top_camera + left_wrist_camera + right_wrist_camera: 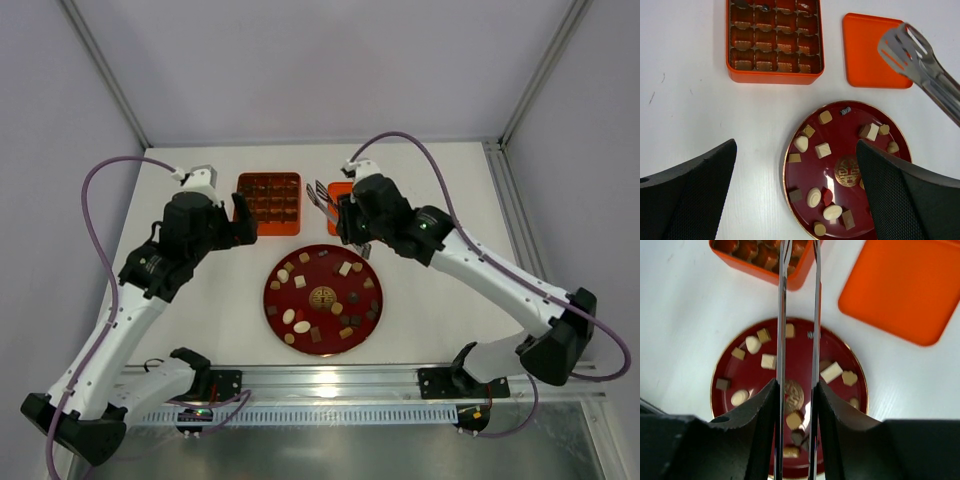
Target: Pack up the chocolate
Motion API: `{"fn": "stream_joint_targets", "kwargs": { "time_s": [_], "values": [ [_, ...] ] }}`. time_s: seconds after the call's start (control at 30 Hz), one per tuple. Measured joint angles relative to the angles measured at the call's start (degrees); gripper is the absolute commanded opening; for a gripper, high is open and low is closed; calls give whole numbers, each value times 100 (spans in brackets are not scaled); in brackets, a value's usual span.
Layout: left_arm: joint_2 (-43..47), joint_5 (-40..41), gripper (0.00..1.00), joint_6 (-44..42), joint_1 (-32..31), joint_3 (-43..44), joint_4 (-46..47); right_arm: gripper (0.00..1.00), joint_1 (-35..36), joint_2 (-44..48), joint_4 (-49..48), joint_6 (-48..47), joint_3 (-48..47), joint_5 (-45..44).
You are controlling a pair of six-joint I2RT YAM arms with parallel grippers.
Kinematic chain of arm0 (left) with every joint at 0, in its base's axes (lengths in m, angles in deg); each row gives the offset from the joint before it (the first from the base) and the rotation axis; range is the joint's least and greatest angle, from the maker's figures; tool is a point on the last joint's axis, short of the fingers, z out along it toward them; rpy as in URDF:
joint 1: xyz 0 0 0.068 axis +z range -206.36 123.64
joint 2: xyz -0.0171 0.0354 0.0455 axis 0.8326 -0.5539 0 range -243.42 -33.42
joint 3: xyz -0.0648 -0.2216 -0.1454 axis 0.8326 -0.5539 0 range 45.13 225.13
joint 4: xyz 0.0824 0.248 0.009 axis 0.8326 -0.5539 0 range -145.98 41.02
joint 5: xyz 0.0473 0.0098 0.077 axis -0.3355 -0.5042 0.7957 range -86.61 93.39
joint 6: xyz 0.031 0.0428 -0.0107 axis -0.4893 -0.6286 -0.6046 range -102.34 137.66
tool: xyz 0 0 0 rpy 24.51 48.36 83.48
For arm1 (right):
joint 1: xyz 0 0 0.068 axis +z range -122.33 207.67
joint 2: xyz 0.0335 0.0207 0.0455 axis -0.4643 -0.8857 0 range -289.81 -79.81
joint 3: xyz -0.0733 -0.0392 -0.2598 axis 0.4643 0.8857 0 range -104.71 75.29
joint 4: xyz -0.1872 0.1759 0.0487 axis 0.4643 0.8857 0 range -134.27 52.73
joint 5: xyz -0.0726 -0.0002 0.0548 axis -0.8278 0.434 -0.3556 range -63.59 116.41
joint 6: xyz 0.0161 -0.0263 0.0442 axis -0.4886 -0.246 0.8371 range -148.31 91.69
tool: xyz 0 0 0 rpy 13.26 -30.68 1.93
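On the white table, a dark red round plate with a gold rim and a gold emblem at its centre lies near the arms' bases, midway between them. The chocolate is scattered over this plate as small square, round and oval pieces in dark brown, tan and cream-white, lying apart from each other. A small grey coil-like thing sits at the plate's far edge. Beyond the plate, to the left, stands an orange square box divided into brown-lined compartments; whether any of them holds a piece cannot be told. Just to the right of the box, apart from it, lies a flat orange square lid. The left gripper hangs by the box's left side with its jaws spread wide and nothing between them. The right gripper is clenched on the handles of slotted steel tongs, whose two arms run parallel over the plate toward the box's near right corner; seen from the left wrist, the tongs' head is beside the lid's right edge.
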Motion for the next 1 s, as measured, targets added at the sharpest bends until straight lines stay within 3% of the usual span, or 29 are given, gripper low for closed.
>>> {"fn": "stream_joint_targets", "kwargs": {
  "time_s": [0.13, 0.33, 1.0],
  "values": [
    [-24, -42, 100, 11, 0, -55, 35, 38, 160, 774, 415, 184, 846, -55],
    [-72, -68, 100, 31, 0, -81, 44, 38, 564, 1025, 960, 518, 1696, -52],
    [-87, -72, 100, 35, 0, -181, 66, 39, 1073, 1075, 1117, 1019, 2109, -52]
  ]
}}
